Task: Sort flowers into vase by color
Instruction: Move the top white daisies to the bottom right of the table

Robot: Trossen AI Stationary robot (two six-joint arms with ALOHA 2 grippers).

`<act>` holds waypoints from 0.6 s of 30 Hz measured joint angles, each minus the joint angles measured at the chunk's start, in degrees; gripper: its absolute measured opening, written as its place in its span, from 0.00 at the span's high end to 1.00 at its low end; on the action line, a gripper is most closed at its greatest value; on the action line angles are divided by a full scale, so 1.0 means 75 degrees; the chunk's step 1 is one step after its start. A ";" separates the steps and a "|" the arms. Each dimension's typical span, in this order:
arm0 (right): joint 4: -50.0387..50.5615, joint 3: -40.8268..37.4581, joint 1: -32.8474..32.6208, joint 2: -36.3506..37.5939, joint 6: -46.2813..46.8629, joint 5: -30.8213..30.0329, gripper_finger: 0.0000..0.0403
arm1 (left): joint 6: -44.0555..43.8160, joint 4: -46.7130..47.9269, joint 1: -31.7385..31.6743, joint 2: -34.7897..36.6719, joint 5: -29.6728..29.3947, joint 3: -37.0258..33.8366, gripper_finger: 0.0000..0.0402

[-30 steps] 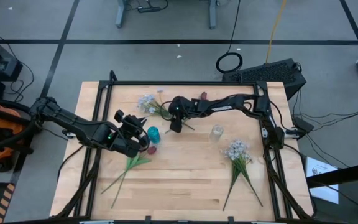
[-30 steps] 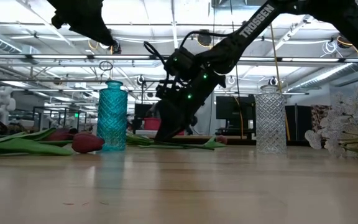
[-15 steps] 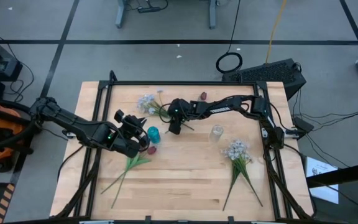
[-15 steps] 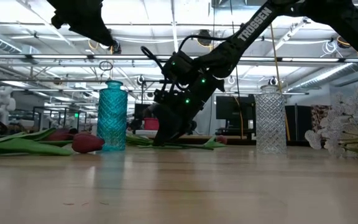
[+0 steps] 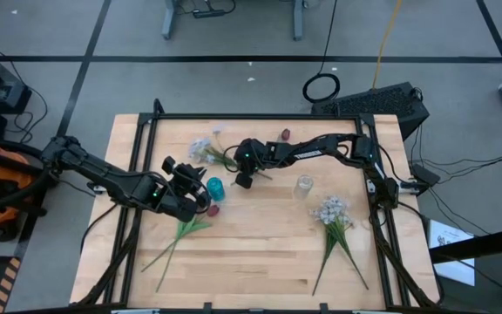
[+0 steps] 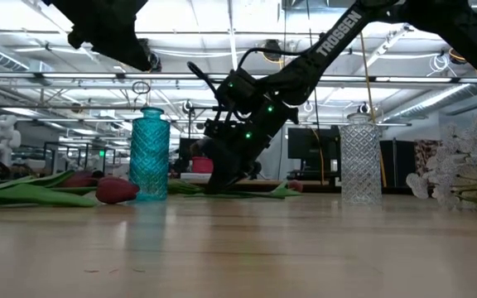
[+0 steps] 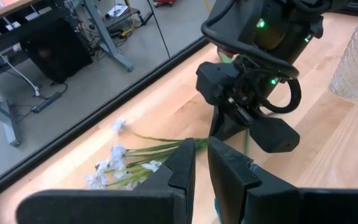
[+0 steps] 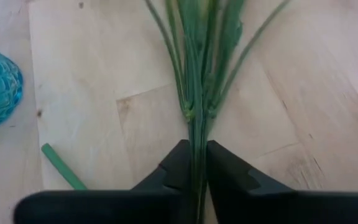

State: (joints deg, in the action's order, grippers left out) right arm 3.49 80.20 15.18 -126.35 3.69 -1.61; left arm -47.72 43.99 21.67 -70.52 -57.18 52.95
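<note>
nearby – teal vase (image 5: 214, 186) beside r pincer (image 5: 244, 180)

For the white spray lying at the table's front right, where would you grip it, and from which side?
Grip the white spray on its bare green stems, below the blossom cluster, coming straight down from above. It lies flat on the table with its stems fanning toward the front edge, apart from the clear vase, so nothing blocks a top-down approach. The blossoms look too loose to hold.

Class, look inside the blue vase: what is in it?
Nothing shows inside the blue vase; no stems rise from its mouth. Its patterned glass hides the bottom. A red flower head lies on the table beside it.
</note>
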 joint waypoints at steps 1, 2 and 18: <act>-0.0049 0.0000 0.0003 -0.0003 0.0021 -0.0003 0.94 | 0.0000 -0.0023 0.0000 0.0000 0.0003 0.0000 0.87; -0.0100 0.0000 0.0003 -0.0003 0.0022 -0.0003 0.96 | 0.0000 -0.0043 0.0000 0.0000 0.0005 0.0000 0.87; -0.0146 -0.0023 0.0017 0.0708 0.0415 0.0003 0.99 | 0.0009 -0.0060 0.0000 0.0003 -0.0022 0.0000 0.87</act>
State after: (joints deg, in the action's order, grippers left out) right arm 2.39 80.03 15.31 -121.04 6.80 -1.58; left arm -47.66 43.54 21.67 -70.50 -57.34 52.95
